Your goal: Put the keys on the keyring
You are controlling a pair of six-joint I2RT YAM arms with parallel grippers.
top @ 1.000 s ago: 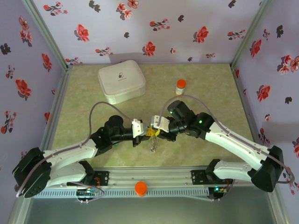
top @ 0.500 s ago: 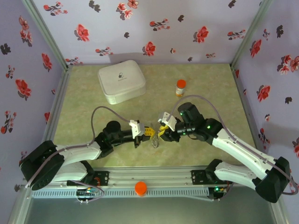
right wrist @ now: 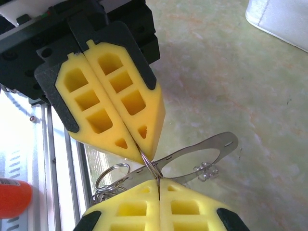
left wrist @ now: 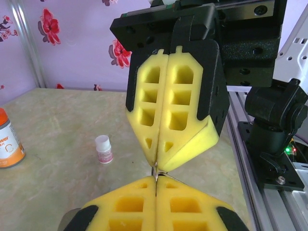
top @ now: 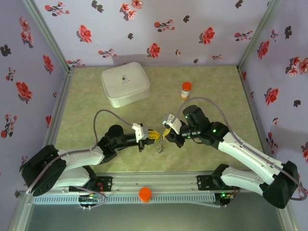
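Over the green mottled table (top: 216, 86), between the arms: thin grey metal keyring (right wrist: 150, 166) pinched tip to tip. The yellow-padded left gripper (right wrist: 144, 153) is clamped on it. The right gripper (right wrist: 158, 182) has just snapped shut on the same wire. A flat grey slotted tag (right wrist: 211, 147) and small split ring (right wrist: 111, 174) dangle beneath. The keys cannot be made out. Judgement: two-handed hold gained, threading not yet started.

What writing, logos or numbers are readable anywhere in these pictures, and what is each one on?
"...wer": on the orange-capped bottle; the start of the word is cut off by the picture's edge.
Mark on the lid of the white box: too small to read.
Pinkish label on the small white vial: blurred, unreadable.
No other text is legible.
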